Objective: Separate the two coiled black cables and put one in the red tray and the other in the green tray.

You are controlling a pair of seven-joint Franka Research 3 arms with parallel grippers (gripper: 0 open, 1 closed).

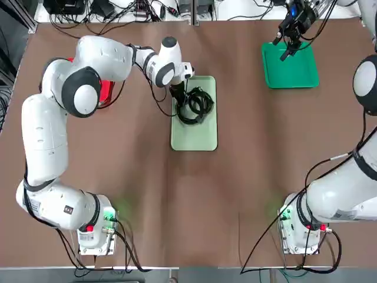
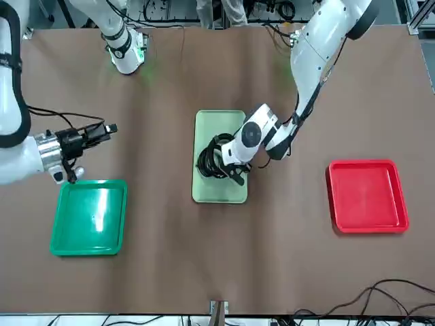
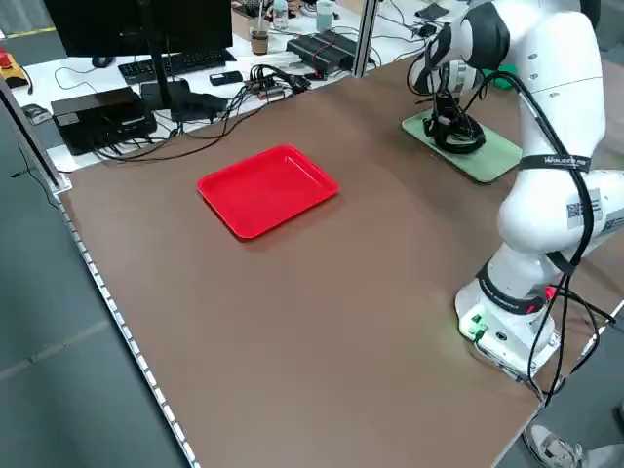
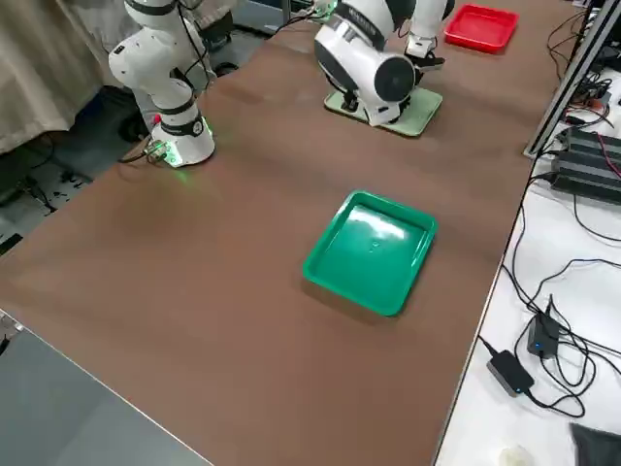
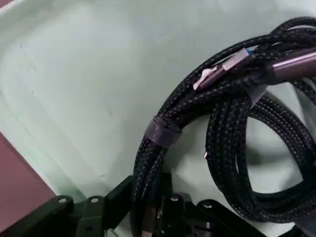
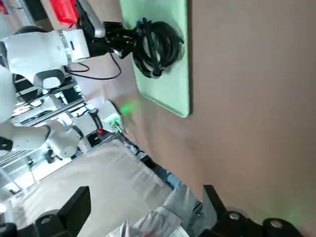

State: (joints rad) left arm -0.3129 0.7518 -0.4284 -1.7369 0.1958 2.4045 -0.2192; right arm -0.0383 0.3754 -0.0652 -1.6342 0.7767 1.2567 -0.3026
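The two coiled cables (image 1: 197, 105) lie tangled on the pale tray (image 1: 194, 138) at mid-desk. The left pincer (image 1: 178, 94) is closed on the coils' edge. The right pincer (image 1: 288, 44) hangs wide open, empty, above the green tray (image 1: 290, 73).

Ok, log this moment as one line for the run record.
left gripper: shut on coiled black cables in pale green tray | right gripper: open over green tray | red tray: empty
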